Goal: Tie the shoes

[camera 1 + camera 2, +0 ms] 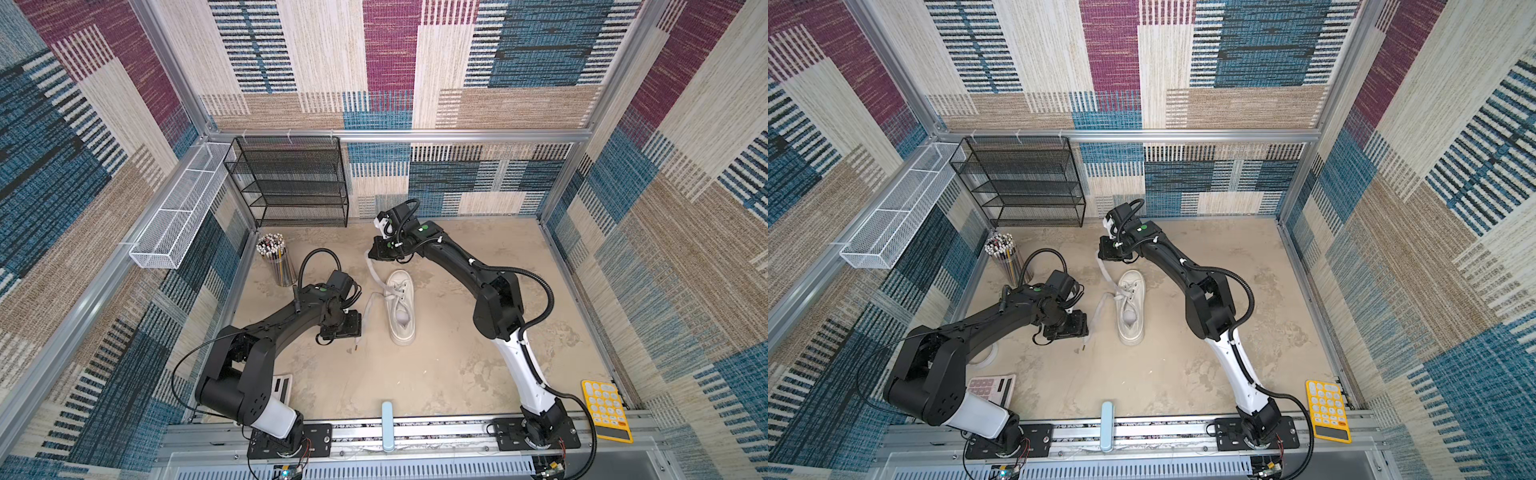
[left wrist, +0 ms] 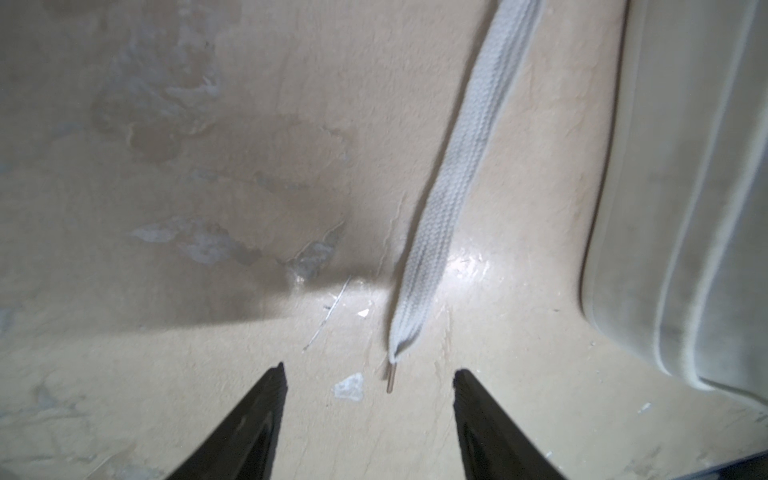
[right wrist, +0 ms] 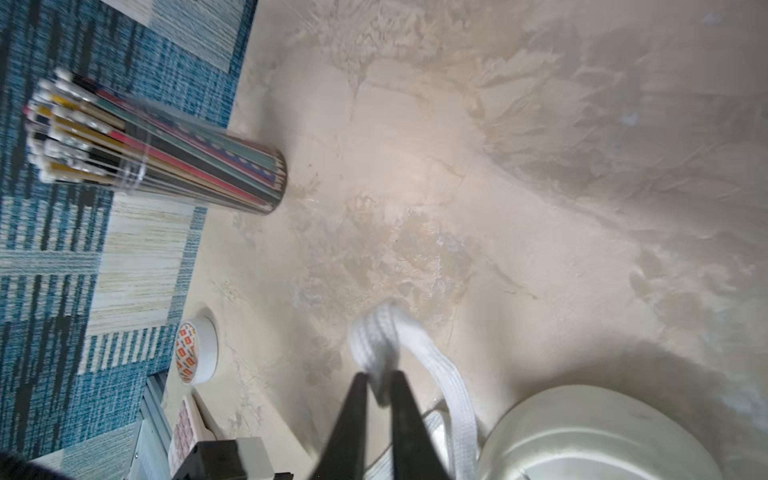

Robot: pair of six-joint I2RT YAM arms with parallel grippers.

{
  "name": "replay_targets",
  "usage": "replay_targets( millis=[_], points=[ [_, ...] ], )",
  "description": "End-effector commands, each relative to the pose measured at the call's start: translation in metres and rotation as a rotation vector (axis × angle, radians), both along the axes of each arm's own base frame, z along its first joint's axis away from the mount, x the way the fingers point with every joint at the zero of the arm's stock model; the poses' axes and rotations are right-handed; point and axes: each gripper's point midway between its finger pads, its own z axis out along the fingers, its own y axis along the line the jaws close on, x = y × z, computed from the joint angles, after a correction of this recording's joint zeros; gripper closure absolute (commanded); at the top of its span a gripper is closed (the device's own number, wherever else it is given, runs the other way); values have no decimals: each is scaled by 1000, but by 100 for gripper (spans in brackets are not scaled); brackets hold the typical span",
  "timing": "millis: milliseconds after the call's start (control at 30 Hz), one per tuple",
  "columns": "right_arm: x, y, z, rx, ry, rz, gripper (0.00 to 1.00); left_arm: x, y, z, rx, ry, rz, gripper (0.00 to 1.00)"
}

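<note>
Left wrist view looks down on the beige tabletop [image 2: 166,395], where the left gripper [image 2: 369,369] hangs with its two black fingers [image 2: 266,415] spread wide and nothing between them. The loose lace [image 2: 449,187] lies flat on the surface, running toward the fingers. Its dark tip [image 2: 391,379] sits in line with the gap between the fingertips, nearer the finger on the sneaker's side, and touches neither. Whether the fingertips reach the tabletop cannot be told. The thick white sole of the sneaker [image 2: 685,208] fills one edge of that view, beside the lace but apart from it.

Both top views show the sneaker [image 1: 400,307] [image 1: 1131,307] standing on its sole in the middle of the table between the two arms. Its toe points to the back wall and its heel to the arm bases. The left gripper is just to the left of the heel half.

Beyond the toe and a little to its left is the right gripper [image 3: 380,376]. Its fingers [image 3: 349,415] are drawn close together and pinch a folded bunch of the pinched lace [image 3: 374,332]. The fold pokes out past the fingertips, and the rest of the band trails back toward the sneaker's rounded toe. In a top view this lace [image 1: 371,270] rises off the table from the eyelets to the gripper. A clear cup of pencils [image 3: 166,166] stands well apart, by the side wall.
</note>
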Motion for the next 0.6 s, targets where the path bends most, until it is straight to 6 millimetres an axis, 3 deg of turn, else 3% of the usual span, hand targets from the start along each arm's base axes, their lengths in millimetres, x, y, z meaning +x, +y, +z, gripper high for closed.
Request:
replay_targets(
  millis=[0, 133, 333, 567],
  points=[
    [-6, -3, 5, -14, 11, 37, 47, 0, -2, 1, -15, 10, 18, 33],
    [-4, -19, 32, 7, -28, 7, 35, 2, -5, -3, -11, 24, 8, 33],
    [-2, -63, 63, 3, -67, -62, 33, 12, -10, -10, 25, 32, -3, 36],
    [-14, -113, 72, -8, -89, -120, 33, 12, -15, -21, 135, 89, -42, 42]
  ],
)
